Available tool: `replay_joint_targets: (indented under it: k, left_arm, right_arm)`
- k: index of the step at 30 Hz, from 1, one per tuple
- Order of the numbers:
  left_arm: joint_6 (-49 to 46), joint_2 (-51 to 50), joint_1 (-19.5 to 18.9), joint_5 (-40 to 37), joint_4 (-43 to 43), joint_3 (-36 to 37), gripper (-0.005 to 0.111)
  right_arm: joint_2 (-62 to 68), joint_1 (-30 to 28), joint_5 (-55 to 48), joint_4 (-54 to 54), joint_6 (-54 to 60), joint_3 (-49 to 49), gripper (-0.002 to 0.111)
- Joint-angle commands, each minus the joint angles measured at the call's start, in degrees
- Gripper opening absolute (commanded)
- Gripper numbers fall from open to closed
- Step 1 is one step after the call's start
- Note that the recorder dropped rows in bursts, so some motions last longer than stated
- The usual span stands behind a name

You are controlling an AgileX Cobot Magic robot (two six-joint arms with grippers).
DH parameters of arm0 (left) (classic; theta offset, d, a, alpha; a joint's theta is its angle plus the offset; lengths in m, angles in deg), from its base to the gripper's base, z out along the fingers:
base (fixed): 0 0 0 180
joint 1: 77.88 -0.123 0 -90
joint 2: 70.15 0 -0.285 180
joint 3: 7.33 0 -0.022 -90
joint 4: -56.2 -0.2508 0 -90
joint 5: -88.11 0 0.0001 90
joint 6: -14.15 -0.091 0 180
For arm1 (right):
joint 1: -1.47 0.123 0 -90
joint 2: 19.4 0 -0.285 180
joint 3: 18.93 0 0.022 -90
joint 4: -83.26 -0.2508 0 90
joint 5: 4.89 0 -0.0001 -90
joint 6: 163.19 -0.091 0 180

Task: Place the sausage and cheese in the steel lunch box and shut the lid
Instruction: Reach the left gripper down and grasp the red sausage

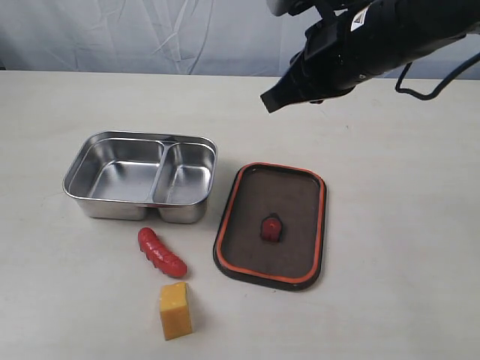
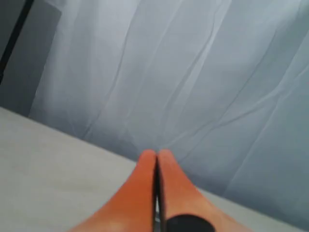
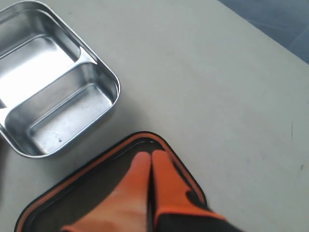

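Sausage (image 1: 161, 252): on the tabletop (image 1: 390, 225), just in front of the box (image 1: 120, 208), lying slantwise, outside it; not touching the box wall.
Cheese (image 1: 175, 310): upright block, in front of the sausage, farther from the box; close to the sausage's lower end, apart from it.
Box: open, two compartments, the wider one on the left in the exterior view, the narrower one on the lid side; bare steel shows in both.
Lid (image 1: 292, 202): flat on the tabletop just right of the box, small gap between them; orange seal facing up, red valve (image 1: 271, 228) at its centre.
Right gripper (image 1: 268, 101) (image 3: 150, 155): jaws pressed together, nothing between them; in the air, clear of the tabletop, right of the box and behind the lid; its own camera shows the orange tips over the lid's end nearest the box.
Left gripper (image 2: 156, 153): jaws pressed together, holding nothing; pointed at a pale curtain (image 2: 193, 72) above a strip of tabletop; place relative to the box cannot be told.
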Motion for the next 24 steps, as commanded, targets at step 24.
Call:
replay_joint_targets:
  k: [24]
  left_arm:
    - [-85.54, -59.58, 0.11, -63.75, 25.8, -46.08, 0.0]
  right_arm:
    - [-0.45, -0.36, -0.93, 3.72, -3.62, -0.1, 0.0]
